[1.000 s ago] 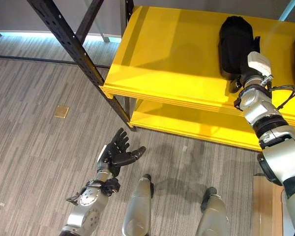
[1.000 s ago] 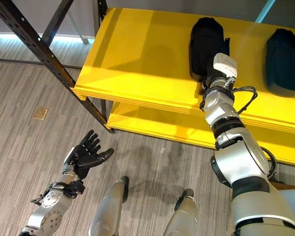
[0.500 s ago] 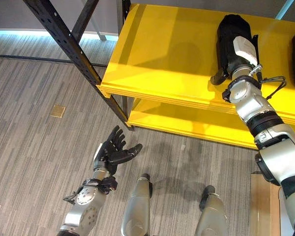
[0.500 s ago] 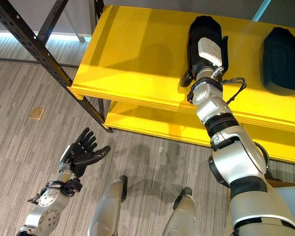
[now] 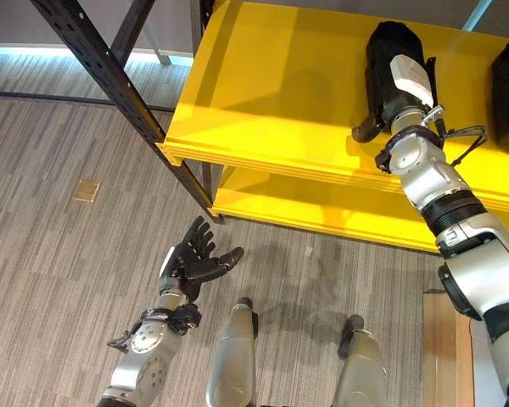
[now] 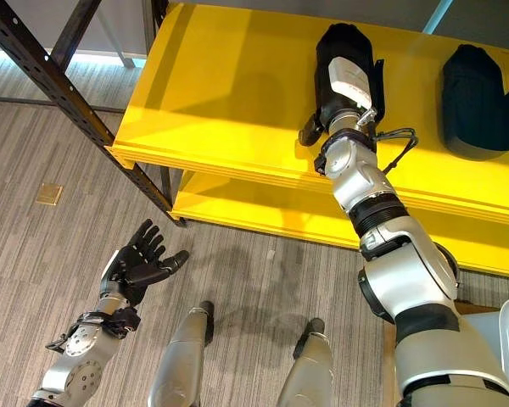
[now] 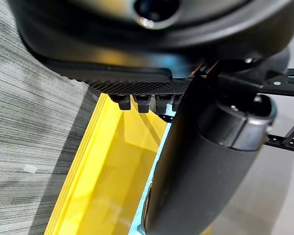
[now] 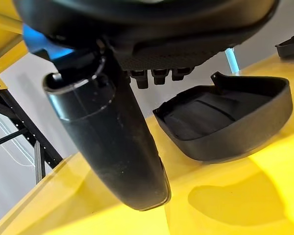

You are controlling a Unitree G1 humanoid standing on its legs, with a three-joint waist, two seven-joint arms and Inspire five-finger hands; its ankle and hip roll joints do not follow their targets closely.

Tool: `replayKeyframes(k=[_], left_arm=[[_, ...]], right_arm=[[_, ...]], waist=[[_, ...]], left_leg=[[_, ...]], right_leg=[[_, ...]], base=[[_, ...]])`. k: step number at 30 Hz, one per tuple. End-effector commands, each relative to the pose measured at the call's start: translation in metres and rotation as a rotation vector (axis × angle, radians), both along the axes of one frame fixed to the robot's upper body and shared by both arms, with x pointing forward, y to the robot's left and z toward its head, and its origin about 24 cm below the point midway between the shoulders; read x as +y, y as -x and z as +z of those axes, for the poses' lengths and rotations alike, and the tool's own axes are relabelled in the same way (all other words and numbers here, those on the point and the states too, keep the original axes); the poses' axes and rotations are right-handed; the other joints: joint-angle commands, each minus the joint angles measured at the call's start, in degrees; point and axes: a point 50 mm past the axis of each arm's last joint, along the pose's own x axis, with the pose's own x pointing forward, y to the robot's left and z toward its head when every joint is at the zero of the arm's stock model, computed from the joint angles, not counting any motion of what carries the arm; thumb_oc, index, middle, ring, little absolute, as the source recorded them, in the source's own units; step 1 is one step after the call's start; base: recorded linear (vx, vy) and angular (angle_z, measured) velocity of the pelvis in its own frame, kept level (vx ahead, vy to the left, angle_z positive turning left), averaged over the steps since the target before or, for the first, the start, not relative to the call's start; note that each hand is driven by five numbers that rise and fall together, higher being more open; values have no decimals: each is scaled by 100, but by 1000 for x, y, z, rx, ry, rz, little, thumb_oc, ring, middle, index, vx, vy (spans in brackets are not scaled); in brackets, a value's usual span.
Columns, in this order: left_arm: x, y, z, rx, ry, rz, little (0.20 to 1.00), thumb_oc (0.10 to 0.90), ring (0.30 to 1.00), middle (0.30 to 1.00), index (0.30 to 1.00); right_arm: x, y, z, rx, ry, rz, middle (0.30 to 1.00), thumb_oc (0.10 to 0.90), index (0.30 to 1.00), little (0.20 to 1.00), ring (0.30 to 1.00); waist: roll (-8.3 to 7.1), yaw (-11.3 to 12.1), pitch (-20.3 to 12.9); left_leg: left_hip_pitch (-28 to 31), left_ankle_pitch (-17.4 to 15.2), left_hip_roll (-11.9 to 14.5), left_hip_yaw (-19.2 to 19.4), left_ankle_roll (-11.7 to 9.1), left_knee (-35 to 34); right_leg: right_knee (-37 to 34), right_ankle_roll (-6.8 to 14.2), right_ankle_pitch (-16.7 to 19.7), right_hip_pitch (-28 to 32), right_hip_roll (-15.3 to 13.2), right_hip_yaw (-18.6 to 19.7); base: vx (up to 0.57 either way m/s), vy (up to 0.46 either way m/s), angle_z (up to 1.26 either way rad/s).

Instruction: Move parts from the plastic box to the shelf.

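Yellow shelf (image 5: 271, 93), two tiers on a dark steel frame (image 5: 110, 80), spans the far side of the scene over grey plank floor (image 5: 51, 254).

On the top tier lie two black parts: the near one (image 6: 335, 47) under our right hand (image 6: 349, 85), the other (image 6: 473, 102) well apart along the shelf toward our right.

Right wrist view shows the near part (image 8: 225, 117) resting flat on the yellow surface: a shallow moulded shell with a raised rim and open hollow. Our thumb (image 8: 108, 142) stands clear of it, fingers straight and released; nothing held.

Left hand (image 5: 195, 263) hangs low over the floor, fingers spread, empty.

Handling judgement: the shell looks like thin rigid plastic, likely light, stiff, not fragile, matte and only mildly slippery. We would take it by pinching the rim wall, thumb inside the hollow, fingers outside.
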Motion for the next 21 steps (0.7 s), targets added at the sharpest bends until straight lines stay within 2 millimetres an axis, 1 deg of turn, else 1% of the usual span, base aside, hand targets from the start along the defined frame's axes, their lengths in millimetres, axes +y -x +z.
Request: replayKeyframes(k=[1, 5, 13, 15, 16, 18, 21], left_arm=[[15, -1, 40, -207, -40, 25, 1000, 900, 1000, 1000, 1000], [14, -1, 41, -209, -45, 16, 1000, 900, 1000, 1000, 1000], [14, -1, 41, -212, -38, 17, 1000, 900, 1000, 1000, 1000], [13, -1, 39, -204, -38, 18, 1000, 900, 1000, 1000, 1000], [13, -1, 39, -204, -40, 18, 1000, 900, 1000, 1000, 1000], [13, -2, 39, -205, -44, 15, 1000, 900, 1000, 1000, 1000], [12, -2, 40, -210, -48, 12, 1000, 900, 1000, 1000, 1000]], right_arm=[[9, 5, 46, -172, -12, 41, 1000, 900, 1000, 1000, 1000], [3, 4, 42, -155, -13, 13, 1000, 900, 1000, 1000, 1000], [-5, 4, 40, -151, -13, -15, 1000, 900, 1000, 1000, 1000], [-13, 3, 32, -130, -46, -34, 1000, 900, 1000, 1000, 1000], [-13, 3, 31, -125, -49, -33, 1000, 900, 1000, 1000, 1000], [-18, 2, 22, -100, -75, -48, 1000, 900, 1000, 1000, 1000], [-23, 2, 16, -81, -89, -64, 1000, 900, 1000, 1000, 1000]], waist=[[-29, 20, -156], [-6, 23, -135], [-34, -16, -113], [-40, -51, -93], [-40, -55, -85], [-31, -78, -65], [-19, -84, -53]], left_leg=[[113, 72, 165, -17, 56, -242], [106, 79, 162, -10, 66, -236], [91, 65, 170, 18, 77, -204], [89, 60, 183, 29, 74, -193], [95, 60, 188, 36, 73, -197], [94, 70, 198, 51, 70, -204], [90, 84, 203, 47, 67, -227]], right_leg=[[459, -221, -558, 234, 77, 157], [462, -217, -546, 215, 72, 156], [455, -212, -513, 179, 87, 204], [478, -216, -510, 144, 100, 232], [474, -218, -509, 144, 102, 234], [459, -216, -492, 141, 99, 228], [451, -208, -479, 118, 108, 240]], base=[[0, 0, 0], [0, 0, 0], [0, 0, 0], [0, 0, 0], [0, 0, 0], [0, 0, 0], [0, 0, 0]])
